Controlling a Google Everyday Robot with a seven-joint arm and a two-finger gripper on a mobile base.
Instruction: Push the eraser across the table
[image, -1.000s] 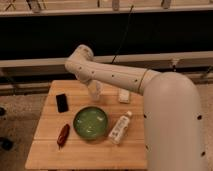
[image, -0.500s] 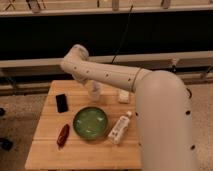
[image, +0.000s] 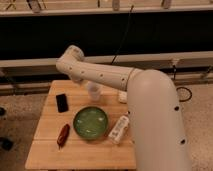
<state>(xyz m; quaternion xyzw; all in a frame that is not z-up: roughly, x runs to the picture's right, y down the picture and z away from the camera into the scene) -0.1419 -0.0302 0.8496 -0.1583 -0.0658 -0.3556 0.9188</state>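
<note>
Since the earlier frames, the robot's arm (image: 155, 115) has swung a little toward the left of the picture, and its thick white lower section now covers more of the bench's right side.

Nearest the camera, that bulky white section fills the lower right of the view. Beside it lies the light wooden bench (image: 50, 150), made of joined planks. Toward the front left of the bench lies a red-brown elongated object (image: 63, 135). A round green bowl (image: 91, 121) sits near the middle. Just to its right, a pale bottle (image: 119, 129) lies on its side, close against the arm.

Further back, the eraser (image: 62, 102), a small flat black block, lies on the left part of the bench. It is beyond the red-brown object and to the left of the bowl's far rim.

The end effector (image: 94, 92) hangs down just past the bowl, to the right of the eraser and clear of it. Whether it is open or closed cannot be told. A whitish block (image: 121, 96) shows at the arm's edge. Behind the bench runs a dark wall with pale rails.
</note>
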